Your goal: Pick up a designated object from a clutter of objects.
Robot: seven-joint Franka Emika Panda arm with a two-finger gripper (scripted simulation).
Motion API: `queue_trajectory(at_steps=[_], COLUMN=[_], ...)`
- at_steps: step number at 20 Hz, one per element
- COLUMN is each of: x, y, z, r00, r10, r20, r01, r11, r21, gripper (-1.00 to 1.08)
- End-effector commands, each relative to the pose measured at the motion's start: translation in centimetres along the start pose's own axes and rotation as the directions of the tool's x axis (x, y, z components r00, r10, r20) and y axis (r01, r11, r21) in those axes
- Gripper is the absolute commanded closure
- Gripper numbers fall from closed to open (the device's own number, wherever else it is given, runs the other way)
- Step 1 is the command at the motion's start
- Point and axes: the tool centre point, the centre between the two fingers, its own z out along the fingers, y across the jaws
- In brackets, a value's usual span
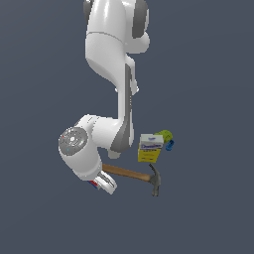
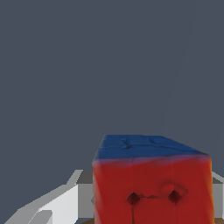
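Labels first: yellow-and-blue box [image 1: 150,148] has a white top band and a blue panel with pale lettering, too blurred to read. No other writing legible in either view.

Puzzle cube [image 2: 151,183] fills the lower part of the wrist view. Red face toward the camera, blue face on top, a thin orange strip on one side edge. Red face is smeared, with two dark pits and a faint crack line between them; grid lines barely show on the blue face. In the exterior view only a small red-and-blue sliver of it [image 1: 93,184] shows under the wrist, at the handle end of the hammer.

Gripper [image 1: 105,184] is low, down at floor level, wrist housing bulky above it. In the wrist view pale grey finger [image 2: 52,203] sits just beside the cube on one side, and a grey edge shows on the other side. Cube sits between them. Contact not resolvable, so can't tell if it's clamped or loose.

Hammer [image 1: 134,176]: wooden handle runs from under the gripper toward the exterior view's right, dark metal head at the far end.

Green-blue item [image 1: 166,138] sits just behind the box, touching or nearly so. Box stands upright, near the hammer head.
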Motion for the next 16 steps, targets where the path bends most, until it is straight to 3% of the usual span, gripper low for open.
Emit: queue_trajectory(at_steps=[1,16], x=[-0.9,-11.2], y=[-0.7,-7.2], z=[-1.1,-12.5], r00=[1.000,1.000], r10=[0.000,0.000], r20=[-0.001,0.003], r01=[0.000,0.000], r11=[1.000,1.000], r21=[0.001,-0.001], gripper=[1.08,1.08])
